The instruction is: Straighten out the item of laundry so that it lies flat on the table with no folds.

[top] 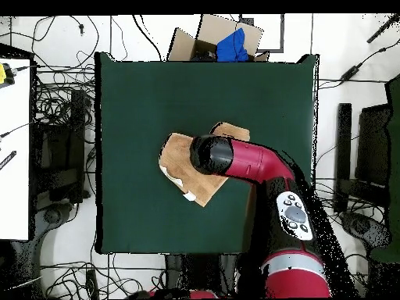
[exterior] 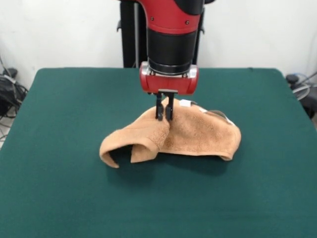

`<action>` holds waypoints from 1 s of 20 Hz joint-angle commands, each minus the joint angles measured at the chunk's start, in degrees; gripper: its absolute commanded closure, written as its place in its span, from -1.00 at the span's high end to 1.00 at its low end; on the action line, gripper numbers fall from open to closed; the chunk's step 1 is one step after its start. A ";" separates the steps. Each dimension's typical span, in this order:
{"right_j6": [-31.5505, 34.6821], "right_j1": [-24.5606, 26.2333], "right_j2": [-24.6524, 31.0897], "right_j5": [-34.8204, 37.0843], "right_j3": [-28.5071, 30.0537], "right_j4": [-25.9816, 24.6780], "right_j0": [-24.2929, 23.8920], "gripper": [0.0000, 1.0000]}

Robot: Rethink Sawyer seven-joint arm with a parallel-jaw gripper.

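Observation:
The item of laundry, an orange-tan towel (exterior: 198, 136), lies crumpled near the middle of the dark green table (exterior: 69, 104). Its top is drawn up into a peak, and its left corner curls over, making a hollow. Small white tags show at its far edge. My gripper (exterior: 164, 115) comes straight down onto the peak, with its two black fingers close together and pinched on the cloth. In the overhead view the arm hides the gripper and covers part of the towel (top: 180, 160) on the table (top: 133, 94).
The robot's pedestal (exterior: 130, 34) stands at the table's far side. In the overhead view a cardboard box with a blue item (top: 228, 41) sits beyond the table's top edge. Cables lie all around, and a white surface (top: 14, 148) stands at the left.

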 commanded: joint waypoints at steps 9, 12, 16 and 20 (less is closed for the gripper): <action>2.76 8.31 4.25 -12.75 5.34 -6.46 -7.48 -1.00; 3.13 8.85 3.28 -14.92 5.52 -8.37 -7.59 -1.00; 3.21 8.80 2.99 -17.36 6.67 -11.04 -8.65 -1.00; 3.34 7.56 2.85 -16.09 7.37 -12.18 -8.80 -1.00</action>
